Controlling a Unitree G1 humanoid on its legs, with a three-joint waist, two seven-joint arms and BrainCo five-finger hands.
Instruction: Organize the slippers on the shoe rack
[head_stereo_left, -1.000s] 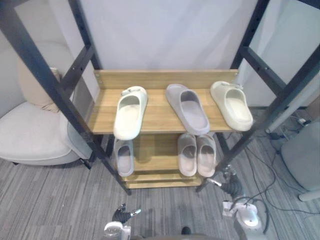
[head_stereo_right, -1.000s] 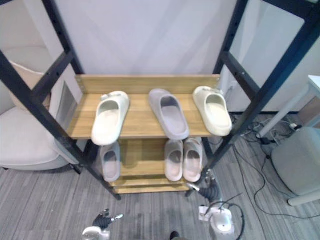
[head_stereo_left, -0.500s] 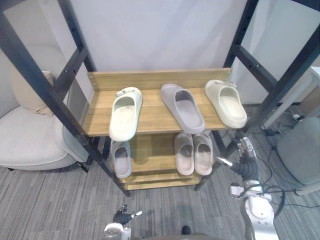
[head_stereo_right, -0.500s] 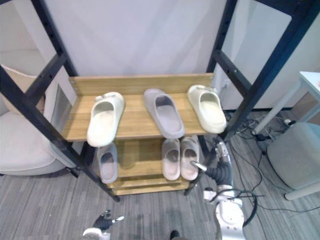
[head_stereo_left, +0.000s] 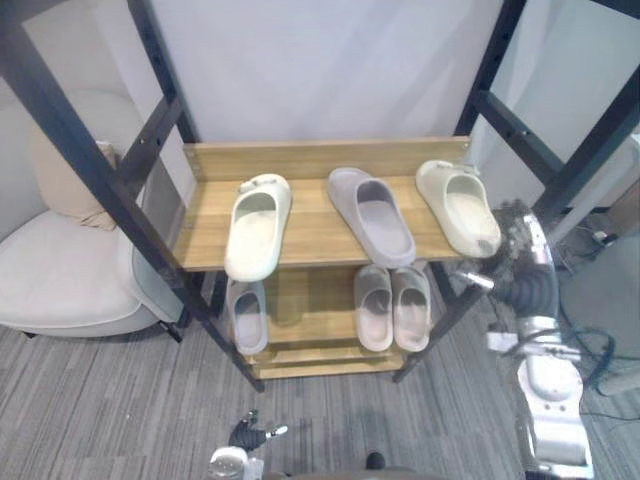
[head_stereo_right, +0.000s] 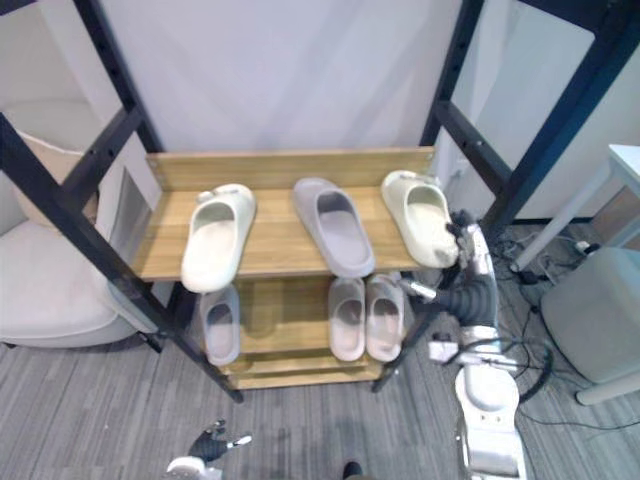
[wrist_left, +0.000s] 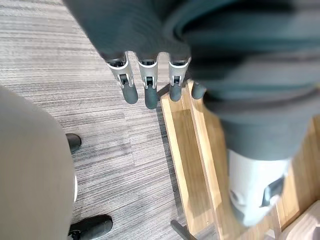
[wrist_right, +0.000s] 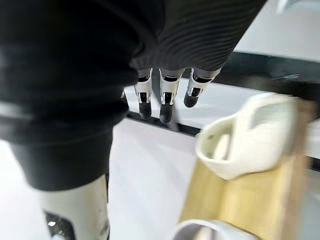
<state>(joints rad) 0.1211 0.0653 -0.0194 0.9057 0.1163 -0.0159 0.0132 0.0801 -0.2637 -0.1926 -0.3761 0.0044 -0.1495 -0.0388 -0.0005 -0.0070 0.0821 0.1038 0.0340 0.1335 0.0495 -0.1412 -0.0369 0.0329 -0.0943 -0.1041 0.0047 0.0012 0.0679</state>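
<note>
On the wooden rack's top shelf (head_stereo_left: 315, 240) lie a cream slipper (head_stereo_left: 257, 225) at the left, a grey slipper (head_stereo_left: 372, 215) in the middle and a second cream slipper (head_stereo_left: 458, 207) at the right. The lower shelf holds one grey slipper (head_stereo_left: 247, 313) and a pale pair (head_stereo_left: 392, 306). My right hand (head_stereo_left: 520, 262) hangs open just right of the right cream slipper's (wrist_right: 245, 137) front end, its fingers (wrist_right: 166, 102) straight and not touching it. My left hand (head_stereo_left: 245, 437) stays low over the floor, with its fingers (wrist_left: 146, 90) straight.
Black slanted frame posts (head_stereo_left: 545, 205) flank the rack on both sides, one right behind my right hand. A beige armchair (head_stereo_left: 60, 270) stands at the left. A grey stool (head_stereo_right: 595, 320) and loose cables (head_stereo_right: 535, 270) sit on the floor at the right.
My right hand has risen from below the top shelf to its height, beside the right cream slipper. The left hand has stayed low. The slippers have not moved.
</note>
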